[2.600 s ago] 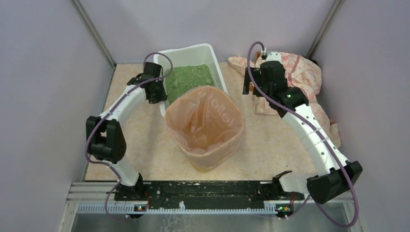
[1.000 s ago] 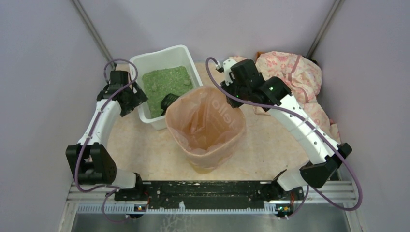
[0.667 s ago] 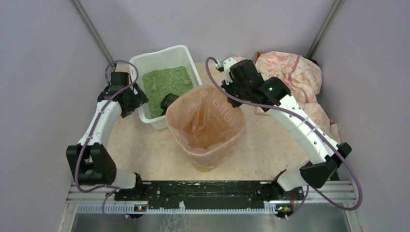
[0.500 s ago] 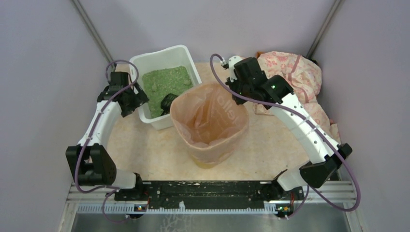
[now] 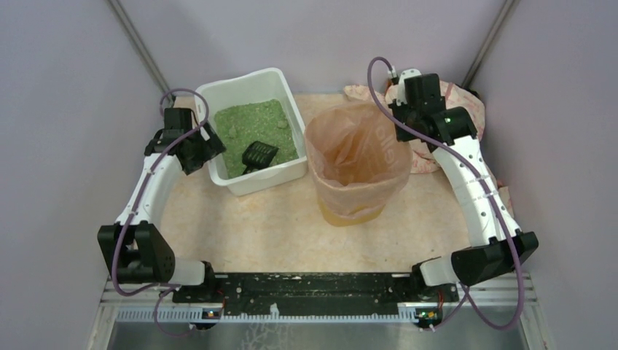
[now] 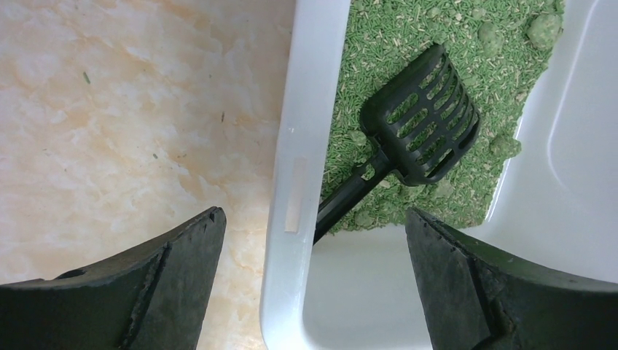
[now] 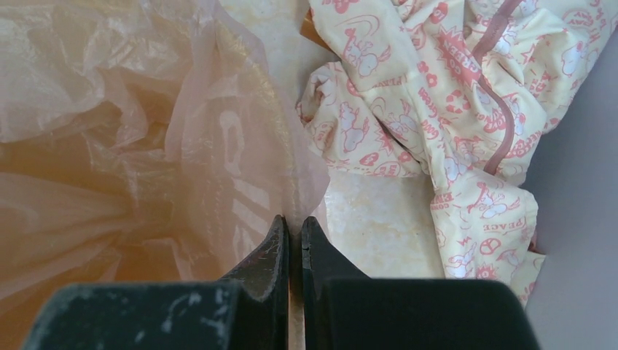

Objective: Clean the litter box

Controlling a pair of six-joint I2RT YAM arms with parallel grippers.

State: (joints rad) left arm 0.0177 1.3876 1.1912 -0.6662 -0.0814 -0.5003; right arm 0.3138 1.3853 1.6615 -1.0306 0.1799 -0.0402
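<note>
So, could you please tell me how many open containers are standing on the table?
2. The white litter box sits back left, holding green litter and a black scoop; the bag-lined bin stands just right of it. The crumpled cloth behind could hide something small.

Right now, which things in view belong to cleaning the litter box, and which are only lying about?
For the job:
- litter box, with green litter and the black scoop lying in it
- waste bin, lined with the pink bag
- left tool, open astride the box wall
- right tool, shut on the bag's rim

Lying about:
- patterned cloth in the far right corner
</note>
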